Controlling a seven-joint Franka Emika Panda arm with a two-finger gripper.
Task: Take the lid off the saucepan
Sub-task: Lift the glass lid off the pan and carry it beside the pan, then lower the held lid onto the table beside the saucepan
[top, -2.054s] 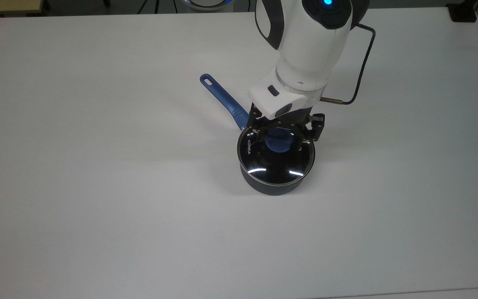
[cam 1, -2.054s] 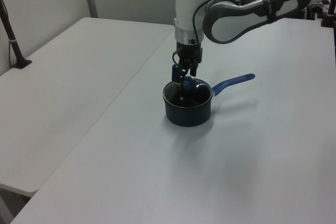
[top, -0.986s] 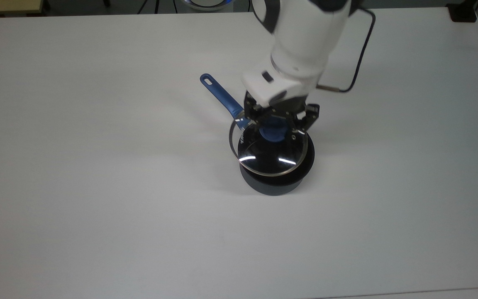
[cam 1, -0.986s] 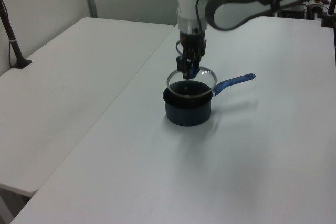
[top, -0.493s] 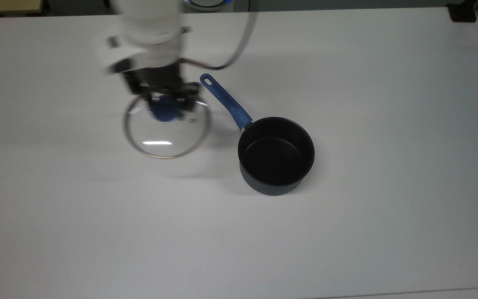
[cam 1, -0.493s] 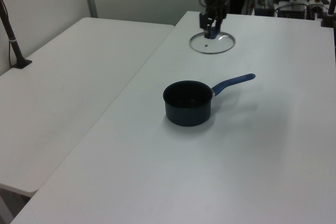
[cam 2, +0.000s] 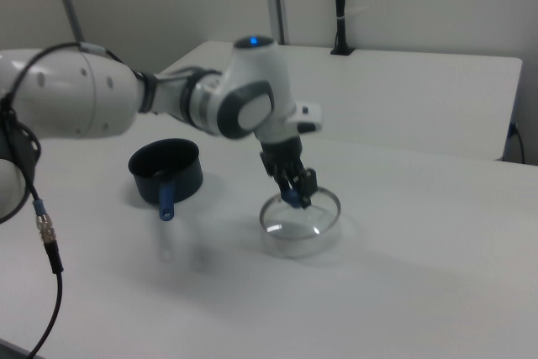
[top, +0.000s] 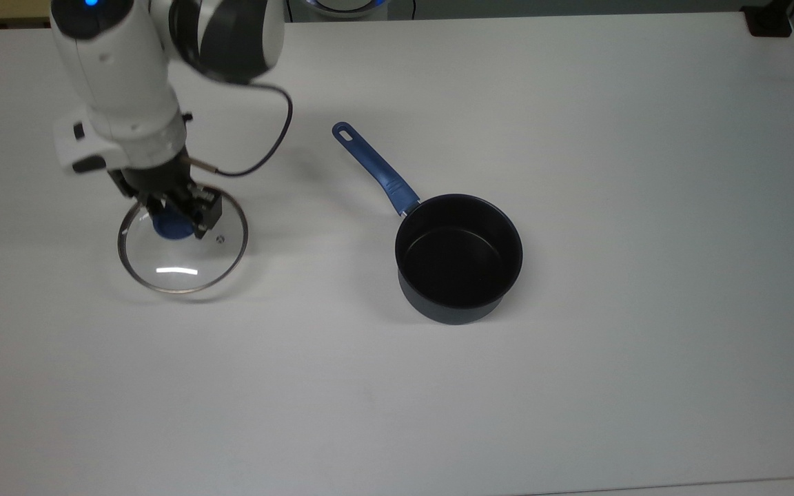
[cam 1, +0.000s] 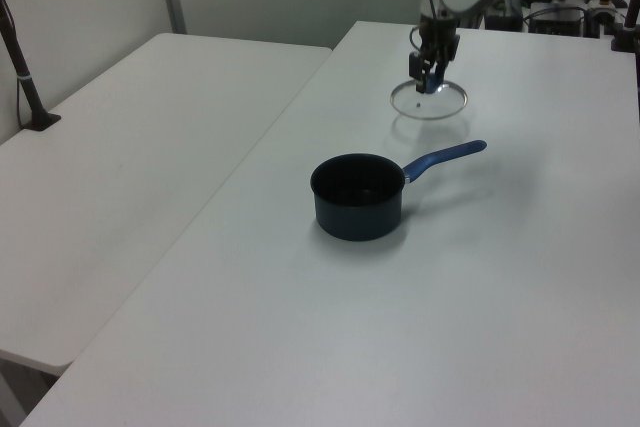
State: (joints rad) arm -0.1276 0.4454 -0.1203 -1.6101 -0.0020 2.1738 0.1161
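Gripper [top: 175, 215] pinching blue knob of round clear glass steel-rimmed lid [top: 183, 258] hanging beneath it: likely stiff, slippery, breakable; knob the only sound hold.

A round clear glass lid [top: 183, 241] shows a steel-grey rim and a blue knob. The small round saucepan [top: 458, 258] is dark navy outside, black inside, with a long blue handle. The gripper [top: 178, 209] is black, on a white-and-grey arm [top: 121, 76] with a blue light. The desk [top: 576, 379] is plain white.

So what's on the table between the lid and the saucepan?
Nothing: in the top view, bare table runs from the lid, held in the gripper, to the saucepan.
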